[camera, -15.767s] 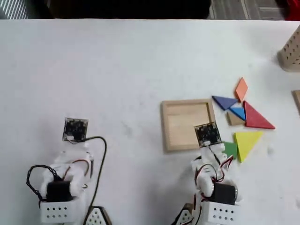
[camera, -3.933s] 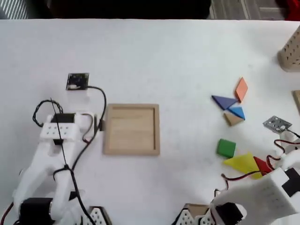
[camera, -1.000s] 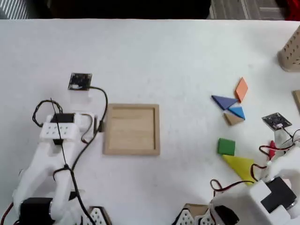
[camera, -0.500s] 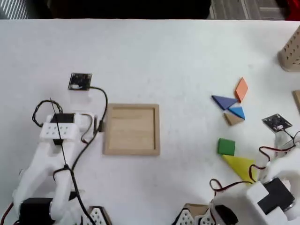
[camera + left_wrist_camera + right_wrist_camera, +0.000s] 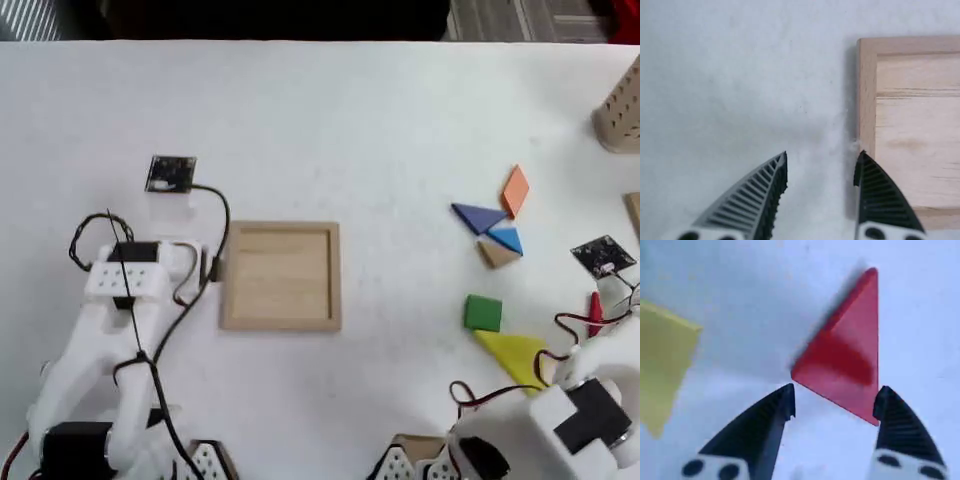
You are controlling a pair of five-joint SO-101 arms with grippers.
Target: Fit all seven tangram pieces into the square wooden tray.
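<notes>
Square wooden tray point(image 5: 280, 228) has nothing in it. Left gripper point(image 5: 822, 156) is spread open at the tray's edge, one fingertip at the rim. Right gripper point(image 5: 837, 389) is spread open over the flat red triangle point(image 5: 847, 352), well apart from the tray, past the yellow triangle point(image 5: 512, 352). Step, as I judge it: first pickup. Next: lower, pinch the red edges squarely, carry trayward.

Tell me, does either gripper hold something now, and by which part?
Nothing is clearly held. The left gripper is open beside the wooden tray. The right gripper is open around one edge of the red triangle, no grip visible.
</notes>
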